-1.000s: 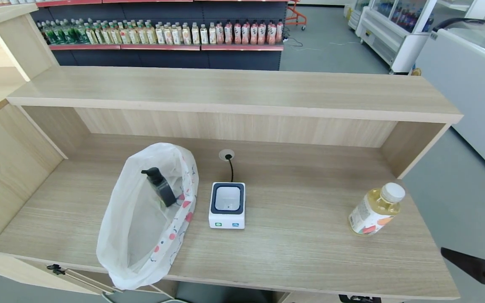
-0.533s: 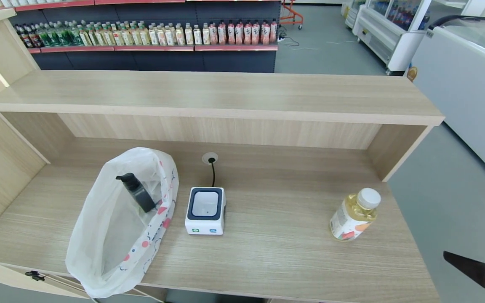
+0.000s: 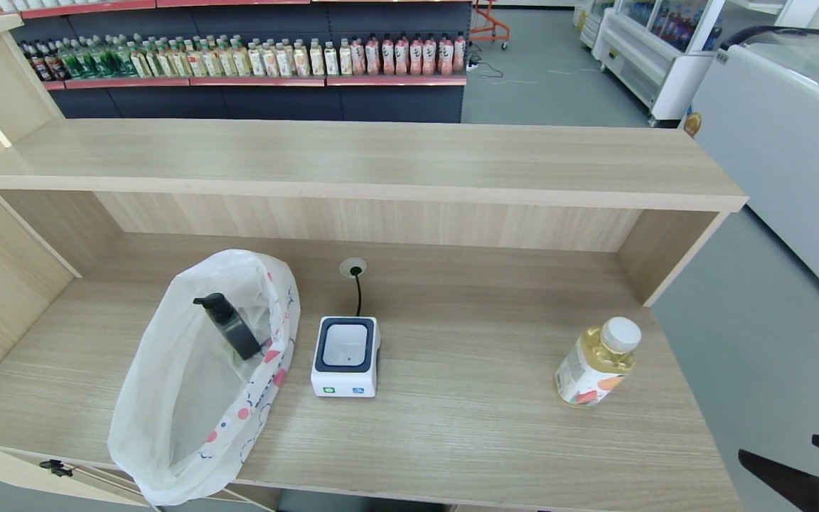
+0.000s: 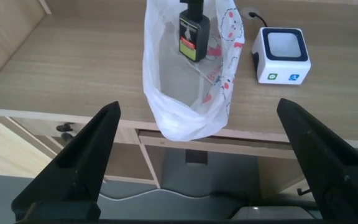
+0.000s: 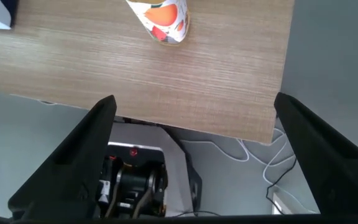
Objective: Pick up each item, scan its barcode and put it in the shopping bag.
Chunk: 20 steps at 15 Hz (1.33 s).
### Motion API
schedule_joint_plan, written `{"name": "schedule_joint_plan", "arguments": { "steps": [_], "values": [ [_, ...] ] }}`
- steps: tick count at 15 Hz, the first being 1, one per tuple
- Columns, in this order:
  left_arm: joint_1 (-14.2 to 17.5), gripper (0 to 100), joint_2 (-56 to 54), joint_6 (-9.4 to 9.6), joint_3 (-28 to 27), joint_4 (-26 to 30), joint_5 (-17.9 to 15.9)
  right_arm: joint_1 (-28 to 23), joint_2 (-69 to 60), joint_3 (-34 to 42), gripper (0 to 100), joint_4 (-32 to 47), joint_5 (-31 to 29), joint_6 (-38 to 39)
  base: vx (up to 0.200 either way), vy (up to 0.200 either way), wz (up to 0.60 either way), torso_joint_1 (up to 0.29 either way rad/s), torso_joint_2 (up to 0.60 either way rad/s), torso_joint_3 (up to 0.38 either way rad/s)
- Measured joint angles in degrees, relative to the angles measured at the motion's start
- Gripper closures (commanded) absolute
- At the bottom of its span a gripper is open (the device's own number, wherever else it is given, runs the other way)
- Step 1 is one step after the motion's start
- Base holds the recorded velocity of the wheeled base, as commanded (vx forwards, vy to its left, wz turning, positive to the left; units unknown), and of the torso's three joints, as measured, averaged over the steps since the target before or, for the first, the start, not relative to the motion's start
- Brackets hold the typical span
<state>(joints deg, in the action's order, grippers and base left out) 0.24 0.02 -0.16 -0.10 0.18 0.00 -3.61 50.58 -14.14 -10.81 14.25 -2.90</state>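
Right gripper [image 3: 778,446], fingers wide apart and empty, hangs off the counter's [image 3: 466,427] near edge, short of the upright juice bottle [image 3: 598,363] near its right end, likely next for scanning. Left gripper [image 4: 199,104], likewise spread, faces the shopping bag [image 3: 189,427] holding a pump bottle [image 3: 228,327]; scanner [image 3: 344,355] just beside.

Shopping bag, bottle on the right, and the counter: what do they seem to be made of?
Shopping bag: probably thin plastic film; translucent white, crumpled, slightly glossy, with printed dots.
Bottle: likely clear plastic, since yellow liquid shows through; white cap, printed label.
Counter: matt wood-grain board; laminate or solid wood, I cannot tell.
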Motion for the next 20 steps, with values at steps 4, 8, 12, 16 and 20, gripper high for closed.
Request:
{"name": "schedule_joint_plan", "arguments": {
  "steps": [4, 8, 12, 16, 20],
  "values": [
    [0.0, 0, 0.0, 0.0, 0.0, 0.0, 0.0, 4.7, 4.9, 4.6, 0, -12.5, -0.3, 0.1, 0.0, 0.0, 0.0, 0.0, 0.0, 0.0],
    [0.0, 0, 0.0, 0.0, 0.0, 0.0, 0.0, 5.7, 15.8, 5.6, 0, -25.7, -0.4, -1.6, 0.0, 0.0, 0.0, 0.0, 0.0, 0.0],
    [0.0, 0, 0.0, 0.0, 0.0, 0.0, 0.0, 5.8, 28.1, 5.7, 0, -38.2, -0.4, -6.9, 0.0, 0.0, 0.0, 0.0, 0.0, 0.0],
    [0.0, 0, 0.0, 0.0, 0.0, 0.0, 0.0, 6.2, 37.6, 5.4, 0, -45.7, -0.5, -7.7, 0.0, 0.0, 0.0, 0.0, 0.0, 0.0],
    [0.0, 0, 0.0, 0.0, 0.0, 0.0, 0.0, 9.2, 45.8, 5.0, 0, -54.3, -0.5, -6.5, 0.0, 0.0, 0.0, 0.0, 0.0, 0.0]
  ]
}}
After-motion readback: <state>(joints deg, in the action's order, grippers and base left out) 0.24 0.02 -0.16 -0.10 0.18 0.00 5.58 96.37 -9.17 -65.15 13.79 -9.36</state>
